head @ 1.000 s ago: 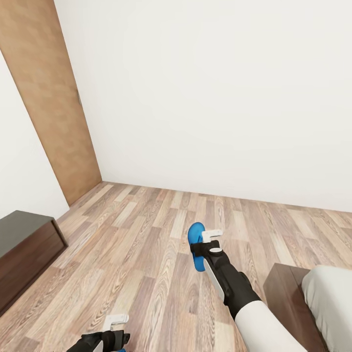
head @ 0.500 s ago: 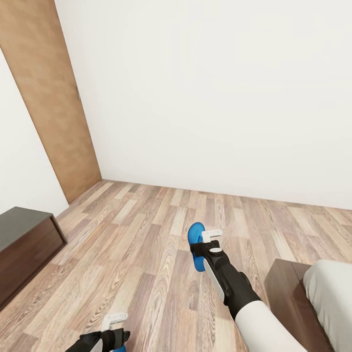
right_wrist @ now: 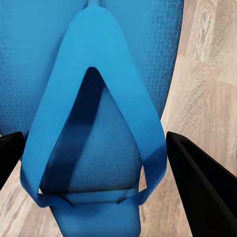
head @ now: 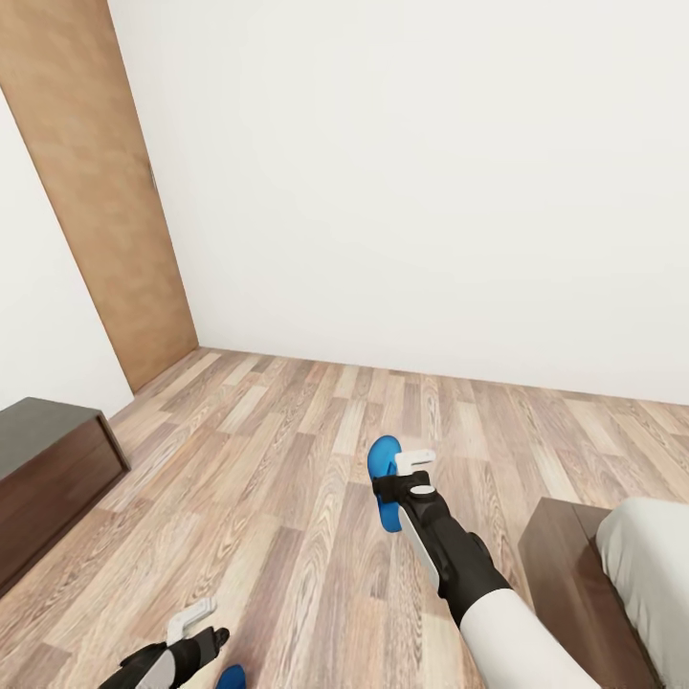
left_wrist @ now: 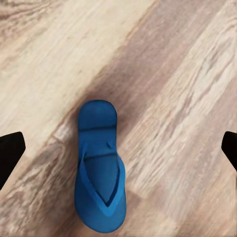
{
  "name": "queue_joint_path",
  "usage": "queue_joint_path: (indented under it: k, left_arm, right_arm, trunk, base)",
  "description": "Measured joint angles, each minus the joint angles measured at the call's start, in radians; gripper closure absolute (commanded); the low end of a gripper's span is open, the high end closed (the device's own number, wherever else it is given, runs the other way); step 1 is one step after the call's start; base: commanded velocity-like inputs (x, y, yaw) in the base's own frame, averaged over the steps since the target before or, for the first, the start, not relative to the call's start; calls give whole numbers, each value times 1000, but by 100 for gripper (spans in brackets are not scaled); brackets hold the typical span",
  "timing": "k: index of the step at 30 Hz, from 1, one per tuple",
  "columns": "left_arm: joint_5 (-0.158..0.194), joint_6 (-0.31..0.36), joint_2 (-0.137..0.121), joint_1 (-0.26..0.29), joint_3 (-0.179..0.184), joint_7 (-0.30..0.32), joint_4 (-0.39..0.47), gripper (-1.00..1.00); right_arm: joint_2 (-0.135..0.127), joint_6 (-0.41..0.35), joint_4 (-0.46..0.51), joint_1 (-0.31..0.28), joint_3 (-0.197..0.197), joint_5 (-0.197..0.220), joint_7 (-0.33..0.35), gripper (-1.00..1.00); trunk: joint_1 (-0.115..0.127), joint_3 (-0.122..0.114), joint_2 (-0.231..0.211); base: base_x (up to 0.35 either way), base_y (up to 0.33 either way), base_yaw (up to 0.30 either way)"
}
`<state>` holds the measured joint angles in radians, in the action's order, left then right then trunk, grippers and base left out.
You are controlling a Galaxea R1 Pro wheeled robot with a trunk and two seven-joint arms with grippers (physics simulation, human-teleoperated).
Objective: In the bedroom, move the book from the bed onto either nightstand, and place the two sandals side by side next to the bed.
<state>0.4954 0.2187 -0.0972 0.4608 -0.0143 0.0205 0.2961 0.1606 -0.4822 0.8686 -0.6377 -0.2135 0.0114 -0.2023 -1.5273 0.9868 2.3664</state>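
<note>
One blue sandal [left_wrist: 100,168] is seen lying flat on the plank floor [head: 287,478], directly beneath the left end effector [head: 191,622], whose fingers are spread wide with nothing between them. Its long axis runs crosswise to the finger gap. The other sandal [head: 385,483] is gripped by the right end effector [head: 413,471], held out near the bed [head: 651,574].

Two sandals [head: 385,483] [left_wrist: 100,168], one bed [head: 646,565]
</note>
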Motion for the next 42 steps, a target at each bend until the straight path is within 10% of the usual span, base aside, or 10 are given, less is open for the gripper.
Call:
queue_joint_path:
  k: [19,42]
  left_arm:
    - [29,-7,-7,-2,-18,-19,-8,-100]
    - [22,-43,1,-2,-8,-98,-9,-100]
  right_arm:
    - [-1,2,0,0,0,0,1,100]
    - [-2,2,3,-1,1,0,24,100]
  trunk:
    - [-73,60,133]
    - [-83,149,139]
  base:
    - [0,0,0]
    - [0,0,0]
